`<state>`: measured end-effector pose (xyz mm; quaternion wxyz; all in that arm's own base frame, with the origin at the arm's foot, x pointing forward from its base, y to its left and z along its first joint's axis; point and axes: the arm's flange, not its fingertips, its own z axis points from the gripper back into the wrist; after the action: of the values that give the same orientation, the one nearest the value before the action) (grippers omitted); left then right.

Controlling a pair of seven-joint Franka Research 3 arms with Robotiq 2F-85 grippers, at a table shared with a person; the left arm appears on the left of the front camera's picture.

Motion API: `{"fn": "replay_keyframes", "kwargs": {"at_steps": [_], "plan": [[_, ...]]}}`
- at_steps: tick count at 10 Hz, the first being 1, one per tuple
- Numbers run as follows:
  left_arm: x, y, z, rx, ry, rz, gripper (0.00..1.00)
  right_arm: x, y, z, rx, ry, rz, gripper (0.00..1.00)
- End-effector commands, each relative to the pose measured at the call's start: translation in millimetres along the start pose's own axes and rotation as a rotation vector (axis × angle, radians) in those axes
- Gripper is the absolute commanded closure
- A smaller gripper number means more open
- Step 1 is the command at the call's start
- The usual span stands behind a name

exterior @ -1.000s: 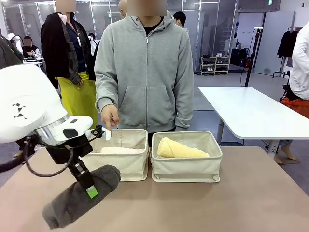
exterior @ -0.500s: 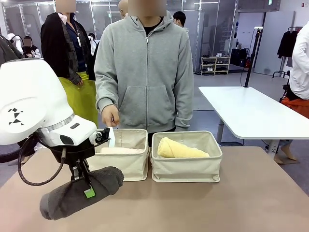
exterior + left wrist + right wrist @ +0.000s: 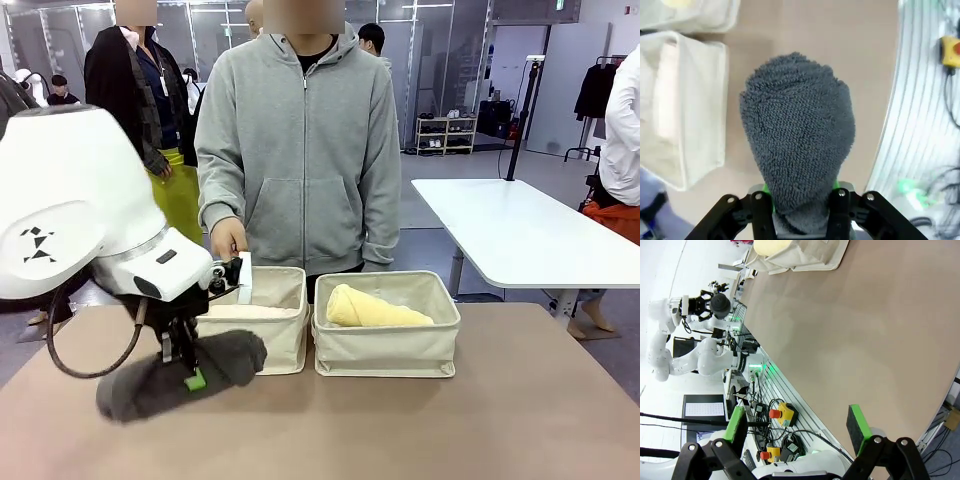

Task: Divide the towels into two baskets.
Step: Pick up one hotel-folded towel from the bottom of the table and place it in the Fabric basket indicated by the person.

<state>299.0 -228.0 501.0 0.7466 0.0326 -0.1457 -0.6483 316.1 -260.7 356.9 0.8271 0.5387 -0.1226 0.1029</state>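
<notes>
My left gripper (image 3: 190,377) is shut on the dark grey towel (image 3: 140,391), which hangs a little above the table just left of the left basket (image 3: 262,345). In the left wrist view the grey towel (image 3: 797,145) stands out from between the jaws of the left gripper (image 3: 801,202). A pale towel (image 3: 245,311) lies in the left basket. The pale yellow towel (image 3: 375,309) lies in the right basket (image 3: 388,345). My right gripper (image 3: 796,425) stands open over the table's near edge, holding nothing.
A person in a grey hoodie stands behind the baskets, one hand (image 3: 228,240) just above the left basket's far rim. The tan table (image 3: 450,430) is bare in front and to the right. Cables and red stop buttons (image 3: 779,415) lie beyond the table's near edge.
My left arm has lifted the grey towel and carried it right, toward the left basket. The towel now hangs flatter. The baskets and the person's hand have stayed put.
</notes>
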Motion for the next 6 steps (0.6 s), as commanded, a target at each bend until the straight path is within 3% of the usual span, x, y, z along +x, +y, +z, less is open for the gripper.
{"fn": "replay_keyframes", "kwargs": {"at_steps": [1, 2, 3, 4, 6], "plan": [[18.0, 63.7, 0.2, 0.127, 0.014, -0.147, 0.59, -2.5, 3.3, -0.8, -0.014, -0.001, 0.001, 0.0], [23.3, 95.6, -3.2, 0.119, 0.038, -0.248, 0.59, -2.5, 3.3, -0.8, -0.014, -0.001, 0.001, 0.0], [28.0, 131.9, -10.8, 0.162, 0.057, -0.262, 0.59, -2.5, 3.3, -0.8, -0.014, -0.001, 0.001, 0.0], [32.9, 161.6, -18.1, 0.131, 0.004, -0.268, 0.59, -2.5, 3.3, -0.8, -0.014, -0.001, 0.001, 0.0], [42.4, 203.8, -43.2, 0.132, 0.006, -0.278, 0.59, -2.5, 3.3, -0.8, -0.014, -0.001, 0.001, 0.0]]}}
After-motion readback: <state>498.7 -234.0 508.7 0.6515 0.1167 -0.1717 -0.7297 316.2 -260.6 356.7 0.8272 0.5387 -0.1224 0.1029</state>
